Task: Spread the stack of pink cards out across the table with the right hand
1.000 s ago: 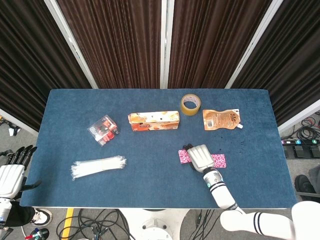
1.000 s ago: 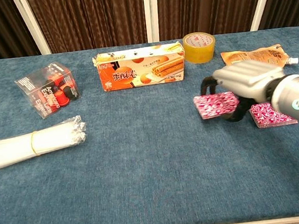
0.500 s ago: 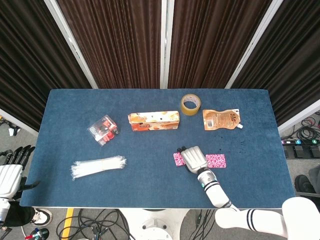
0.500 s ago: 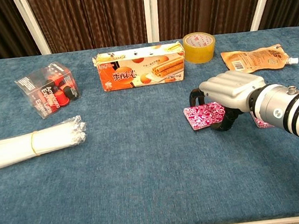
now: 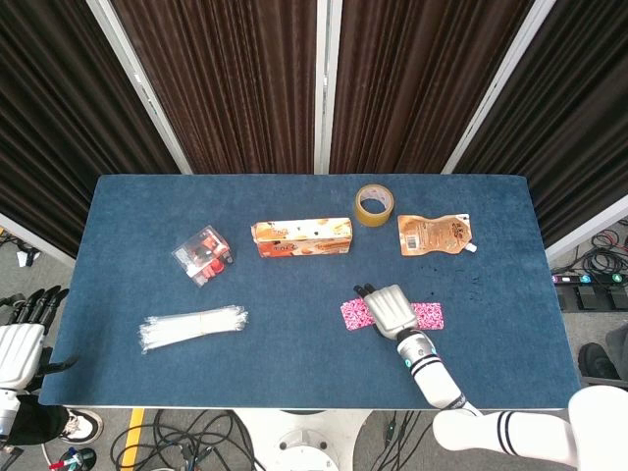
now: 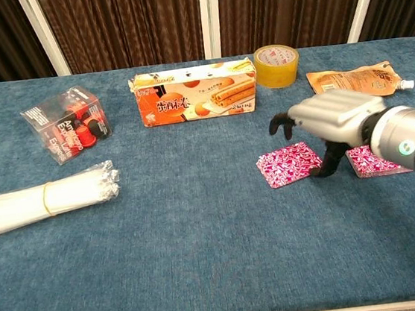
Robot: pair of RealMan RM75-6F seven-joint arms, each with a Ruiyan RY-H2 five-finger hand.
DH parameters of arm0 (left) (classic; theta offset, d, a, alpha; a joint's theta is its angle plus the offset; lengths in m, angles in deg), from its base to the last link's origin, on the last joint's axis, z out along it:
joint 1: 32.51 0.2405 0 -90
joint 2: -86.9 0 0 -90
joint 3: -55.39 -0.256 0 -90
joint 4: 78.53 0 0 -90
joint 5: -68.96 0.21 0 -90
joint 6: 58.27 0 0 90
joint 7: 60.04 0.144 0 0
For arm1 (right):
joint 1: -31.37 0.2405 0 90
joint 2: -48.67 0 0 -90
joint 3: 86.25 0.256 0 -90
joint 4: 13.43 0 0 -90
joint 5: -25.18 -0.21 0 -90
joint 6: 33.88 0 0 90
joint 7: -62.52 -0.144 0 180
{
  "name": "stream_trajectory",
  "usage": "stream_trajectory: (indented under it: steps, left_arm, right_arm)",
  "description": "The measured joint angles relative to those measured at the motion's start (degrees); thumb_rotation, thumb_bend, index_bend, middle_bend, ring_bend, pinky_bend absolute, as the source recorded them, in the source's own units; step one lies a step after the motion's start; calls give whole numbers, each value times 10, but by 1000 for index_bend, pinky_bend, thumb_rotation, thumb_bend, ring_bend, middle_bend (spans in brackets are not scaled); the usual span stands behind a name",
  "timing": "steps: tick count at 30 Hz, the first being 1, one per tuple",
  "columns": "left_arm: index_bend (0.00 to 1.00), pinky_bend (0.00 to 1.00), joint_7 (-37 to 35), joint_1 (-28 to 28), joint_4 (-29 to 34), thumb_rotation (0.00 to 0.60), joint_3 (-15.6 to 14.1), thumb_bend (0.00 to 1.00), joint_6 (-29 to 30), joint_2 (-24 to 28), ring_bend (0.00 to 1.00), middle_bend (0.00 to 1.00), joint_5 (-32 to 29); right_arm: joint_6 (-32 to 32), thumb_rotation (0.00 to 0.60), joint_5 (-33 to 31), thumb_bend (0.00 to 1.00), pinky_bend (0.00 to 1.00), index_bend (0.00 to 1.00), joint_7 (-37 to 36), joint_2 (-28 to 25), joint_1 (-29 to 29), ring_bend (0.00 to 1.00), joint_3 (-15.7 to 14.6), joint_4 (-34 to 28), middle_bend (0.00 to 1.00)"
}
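Observation:
One pink patterned card (image 6: 289, 164) (image 5: 354, 314) lies flat on the blue table (image 6: 203, 246), a little left of the remaining pink stack (image 6: 373, 160) (image 5: 430, 314). My right hand (image 6: 329, 117) (image 5: 391, 308) hovers above the gap between them, palm down. Its fingers are raised off the card and hold nothing, and the thumb points down beside the card's right edge. The hand hides part of the stack. My left hand (image 5: 20, 343) hangs off the table's near left corner with fingers apart and nothing in it, in the head view only.
An orange biscuit box (image 6: 194, 93), a tape roll (image 6: 277, 65) and an orange pouch (image 6: 353, 81) lie behind the cards. A clear box of red items (image 6: 69, 122) and a bundle of white strips (image 6: 43, 197) sit on the left side.
The right hand slid the top card leftward off the stack, then lifted its fingers and drew back to the right. The card now lies alone on the cloth.

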Motion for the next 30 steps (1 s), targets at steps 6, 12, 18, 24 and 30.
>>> stream_trajectory:
  steps: [6, 12, 18, 24, 30]
  left_arm:
    - [71, 153, 4, -2, 1, 600, -1, 0, -1, -1, 0, 51, 4]
    - [71, 153, 10, -4, 6, 600, -3, 0, -2, 1, 0, 51, 8]
    - [71, 153, 8, -4, 10, 600, -5, 0, -7, 2, 0, 51, 8]
    - [71, 153, 10, -5, 7, 600, -6, 0, -9, 0, 0, 51, 8]
    - [71, 153, 6, -3, 3, 600, -7, 0, -7, -2, 0, 51, 8]
  right_arm:
    - [-24, 600, 4, 144, 954, 180, -13, -53, -22, 877, -10, -39, 258]
    - [-30, 600, -13, 116, 954, 185, -32, -101, -47, 877, -26, -60, 258]
    - [-34, 600, -32, 117, 954, 227, -35, -119, -63, 877, -41, -59, 248]
    - [-36, 600, -29, 120, 954, 291, -37, -112, -66, 877, -42, -44, 229]
    - [-38, 600, -27, 124, 954, 296, -36, -98, -67, 877, -40, -31, 227]
